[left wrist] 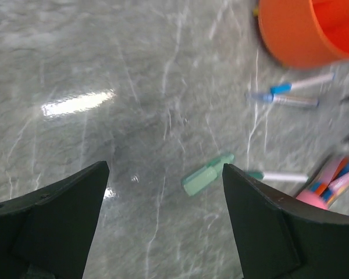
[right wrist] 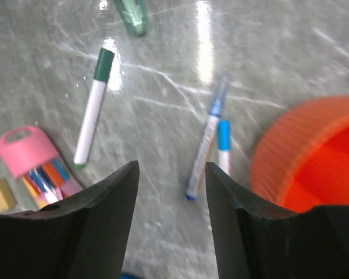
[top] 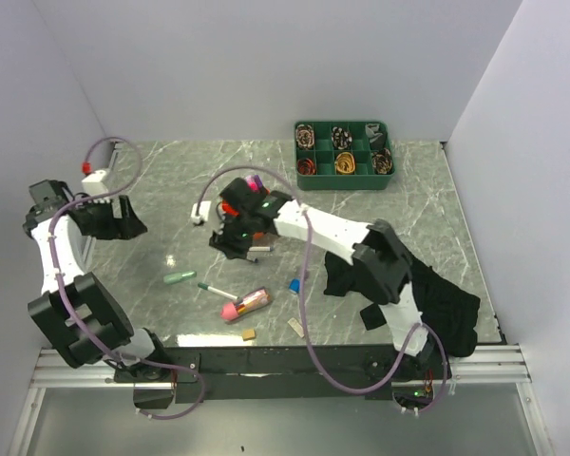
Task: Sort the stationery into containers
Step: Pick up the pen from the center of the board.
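Left pincer (left wrist: 166,167) gaping wide and empty, right pincer (right wrist: 171,165) hanging half open holding nothing, pens (right wrist: 208,138) lying on glare-streaked grey marble worktop (top: 427,199) beside orange organiser (right wrist: 296,157), white walls (top: 266,57) enclosing it

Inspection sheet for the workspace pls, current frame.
Surface: grey marble table, glare patches, no spill seen.
Job's things: orange organiser; loose on the table: green marker, green-capped pen, blue-capped pen, pink case, beige eraser.
Clutter: black cloth, green tray of ribbon rolls.
Tools: left tool open, empty; right tool open, empty, beside the organiser.
Cables: purple cables loop over the table.
Surroundings: plain white walls.
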`<state>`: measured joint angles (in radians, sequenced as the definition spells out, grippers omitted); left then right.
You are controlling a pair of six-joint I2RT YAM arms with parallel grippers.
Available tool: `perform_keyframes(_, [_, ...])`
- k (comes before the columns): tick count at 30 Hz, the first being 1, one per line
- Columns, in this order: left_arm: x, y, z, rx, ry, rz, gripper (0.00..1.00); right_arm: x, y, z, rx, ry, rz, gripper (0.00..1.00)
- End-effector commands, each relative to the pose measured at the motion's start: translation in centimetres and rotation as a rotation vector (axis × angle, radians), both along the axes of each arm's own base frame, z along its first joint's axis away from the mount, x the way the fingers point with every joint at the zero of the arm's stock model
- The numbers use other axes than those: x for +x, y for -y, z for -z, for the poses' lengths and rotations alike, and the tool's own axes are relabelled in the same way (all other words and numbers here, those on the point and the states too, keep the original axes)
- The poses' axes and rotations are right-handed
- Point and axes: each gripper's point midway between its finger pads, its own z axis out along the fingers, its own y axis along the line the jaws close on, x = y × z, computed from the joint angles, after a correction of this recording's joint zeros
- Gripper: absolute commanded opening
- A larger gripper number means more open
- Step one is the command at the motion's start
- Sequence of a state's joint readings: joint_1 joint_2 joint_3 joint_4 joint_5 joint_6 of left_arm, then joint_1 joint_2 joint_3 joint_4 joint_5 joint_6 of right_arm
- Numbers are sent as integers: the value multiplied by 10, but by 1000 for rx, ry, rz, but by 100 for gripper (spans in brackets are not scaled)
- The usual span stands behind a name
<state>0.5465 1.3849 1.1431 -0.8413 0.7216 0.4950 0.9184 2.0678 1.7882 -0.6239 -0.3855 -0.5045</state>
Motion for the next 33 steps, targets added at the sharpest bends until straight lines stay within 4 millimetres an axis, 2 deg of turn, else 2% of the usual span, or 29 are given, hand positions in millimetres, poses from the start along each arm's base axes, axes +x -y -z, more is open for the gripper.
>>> perform_keyframes(1, [14, -2, -34, -131, 119, -95, 88, -5, -31, 6, -40, 52, 30, 58])
perform_keyframes(2, [13, -5, -35, -129, 129, -106, 88, -8, -36, 10, -52, 53, 25, 58])
perform_keyframes(3, [12, -5, -38, -119, 146, -107, 88, -6, -38, 24, -75, 48, 30, 58])
perform_keyframes(5, [7, -4, -33, -120, 142, -113, 88, 1, -47, 24, -70, 72, 49, 58])
perform_keyframes(6, [4, -2, -35, -119, 146, -112, 89, 2, -49, 33, -82, 74, 54, 58])
perform_keyframes(11, [-5, 7, -29, -146, 118, -69, 89, 23, -62, 35, -74, 145, 95, 58])
perform_keyframes(18, [0, 3, -26, -152, 122, -68, 90, 45, -74, 42, -71, 176, 119, 62])
perform_keyframes(21, [2, 2, -28, -158, 126, -74, 91, 49, -76, 49, -76, 145, 119, 63])
perform_keyframes(27, [3, 3, -27, -172, 123, -77, 91, 44, -62, 71, -122, 49, 122, 62])
perform_keyframes(33, [7, 1, -26, -178, 128, -88, 92, 44, -54, 84, -157, 22, 120, 62])
